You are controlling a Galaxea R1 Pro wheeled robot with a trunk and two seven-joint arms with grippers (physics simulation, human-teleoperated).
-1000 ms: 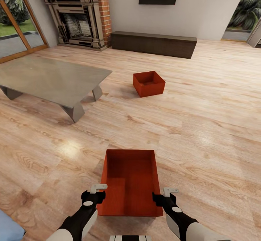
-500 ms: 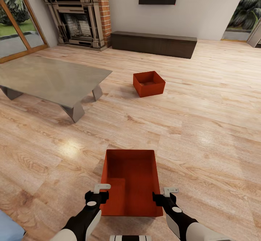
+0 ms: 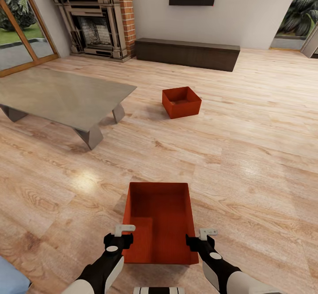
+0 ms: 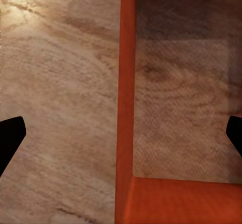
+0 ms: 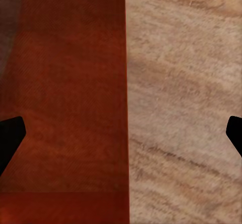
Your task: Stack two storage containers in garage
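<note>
The near storage container (image 3: 160, 223) lies on the wood floor (image 3: 247, 152) of the living room, directly at 12 o'clock from the robot, between the two arms. Its long axis runs from 6 to 12 o'clock, away from the robot.

The left gripper (image 3: 120, 236) stands over the left wall of this box, near the close corner, and the right gripper (image 3: 201, 239) stands over the right wall. In each wrist view the thin wall passes down the middle between two dark fingertips (image 4: 10, 135) that sit far at the edges, so both claws are wide apart and hold nothing; I judge they straddle the walls without touching. Both arms seem equally near.

The far storage container (image 3: 181, 102) rests at about 12 o'clock, just right of the low grey table (image 3: 62, 95).
</note>
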